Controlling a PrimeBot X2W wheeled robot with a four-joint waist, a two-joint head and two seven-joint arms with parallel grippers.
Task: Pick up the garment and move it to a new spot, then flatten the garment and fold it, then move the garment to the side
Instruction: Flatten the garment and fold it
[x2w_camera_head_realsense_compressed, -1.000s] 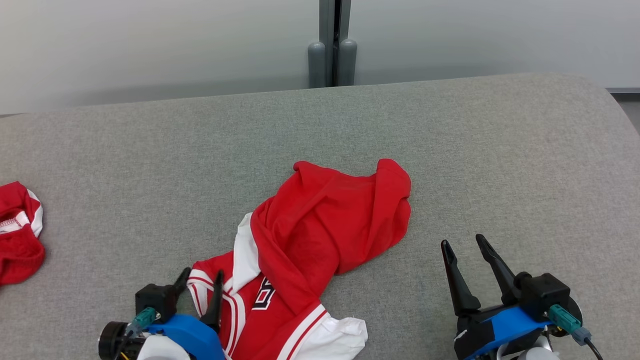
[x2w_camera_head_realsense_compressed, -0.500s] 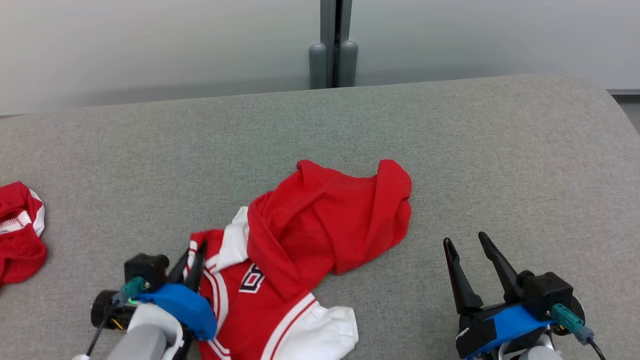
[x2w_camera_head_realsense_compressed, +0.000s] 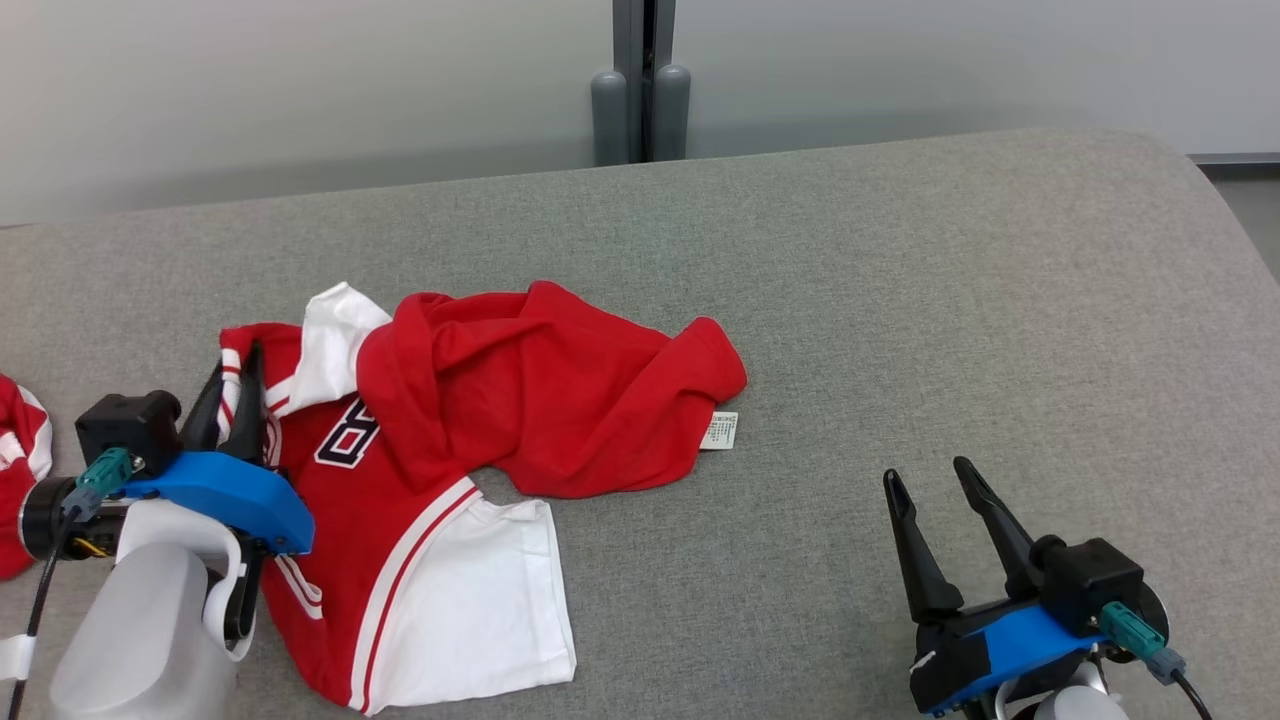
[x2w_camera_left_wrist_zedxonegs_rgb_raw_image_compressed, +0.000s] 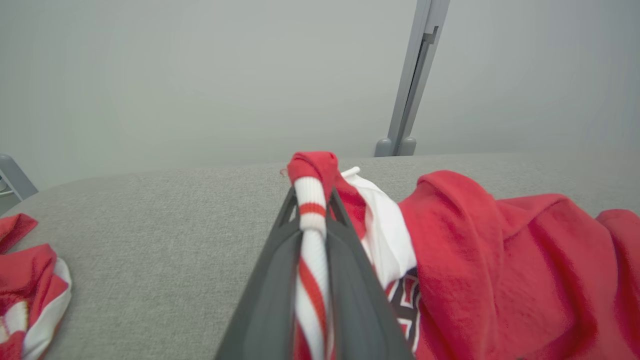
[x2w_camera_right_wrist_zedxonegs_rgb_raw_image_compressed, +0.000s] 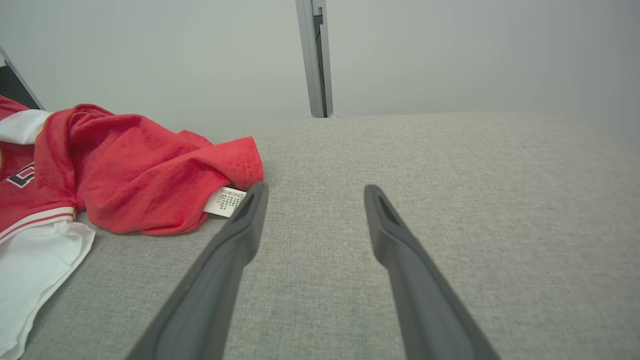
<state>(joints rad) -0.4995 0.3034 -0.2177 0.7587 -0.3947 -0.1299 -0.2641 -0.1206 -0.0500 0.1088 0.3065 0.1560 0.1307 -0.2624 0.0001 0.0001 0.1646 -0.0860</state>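
Dragged leftward, garment (x2w_camera_head_realsense_compressed: 520, 400) now sits clamped in left pincer (x2w_camera_head_realsense_compressed: 237, 360); right pincer (x2w_camera_head_realsense_compressed: 926, 473) stands wide apart, empty.

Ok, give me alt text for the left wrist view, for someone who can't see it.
The left gripper is shut on the red-and-white striped trim of a red jersey, whose crumpled body lies to the right of its dark fingers on a grey fabric surface. Another red and white garment sits at the left edge.

One bench (x2w_camera_head_realsense_compressed: 900, 300) carries two garments: one jersey (x2w_camera_head_realsense_compressed: 520, 400) mid-bench, one red bundle (x2w_camera_head_realsense_compressed: 12, 420) at its left edge. One label (x2w_camera_head_realsense_compressed: 720, 430). Two pincers: left pincer (x2w_camera_head_realsense_compressed: 235, 360), right pincer (x2w_camera_head_realsense_compressed: 924, 471).
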